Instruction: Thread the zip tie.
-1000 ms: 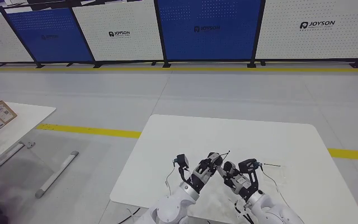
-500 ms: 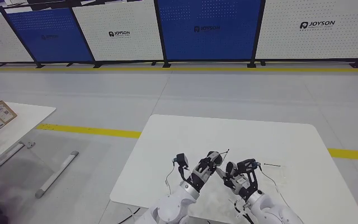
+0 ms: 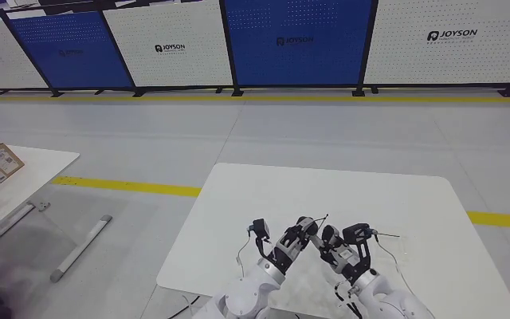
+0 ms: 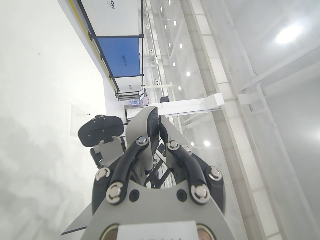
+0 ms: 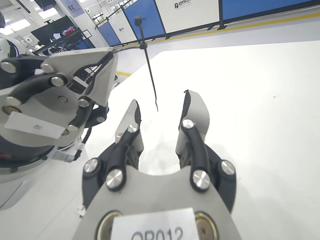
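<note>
L hand (image 5: 112,53) pinches zip tie (image 5: 149,68); R hand (image 5: 161,97) half open.

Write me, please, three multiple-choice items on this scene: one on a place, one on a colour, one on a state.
1. Where is the zip tie's free tip relative to the right gripper? A. clamped in its fingers B. hanging free before the gap between them C. behind its wrist
2. The zip tie's colour? A. white B. black C. red
3. The left gripper's fingers are: A. wide open B. shut on nothing C. shut on the zip tie
B: the tip dangles untouched. B: its strap is black. C: the strap leaves the closed fingers.
</note>
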`<action>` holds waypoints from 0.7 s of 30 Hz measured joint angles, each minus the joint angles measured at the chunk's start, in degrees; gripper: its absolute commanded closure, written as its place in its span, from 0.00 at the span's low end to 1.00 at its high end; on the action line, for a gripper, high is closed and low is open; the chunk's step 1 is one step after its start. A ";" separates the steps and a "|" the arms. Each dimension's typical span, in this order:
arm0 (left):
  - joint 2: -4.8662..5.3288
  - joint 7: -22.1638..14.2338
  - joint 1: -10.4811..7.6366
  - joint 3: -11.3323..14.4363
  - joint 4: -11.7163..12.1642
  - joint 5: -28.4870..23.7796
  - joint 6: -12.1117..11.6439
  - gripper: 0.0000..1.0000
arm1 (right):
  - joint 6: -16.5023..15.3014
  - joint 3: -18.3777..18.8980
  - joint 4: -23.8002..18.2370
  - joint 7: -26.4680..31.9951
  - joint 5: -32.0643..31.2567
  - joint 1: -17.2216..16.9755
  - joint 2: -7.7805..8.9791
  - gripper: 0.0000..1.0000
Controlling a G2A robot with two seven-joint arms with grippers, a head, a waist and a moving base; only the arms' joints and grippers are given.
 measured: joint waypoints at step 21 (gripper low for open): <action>-0.01 -0.36 0.55 -0.24 -0.41 0.38 -0.36 1.00 | 0.93 -0.91 1.31 -0.15 0.02 1.13 -0.20 1.00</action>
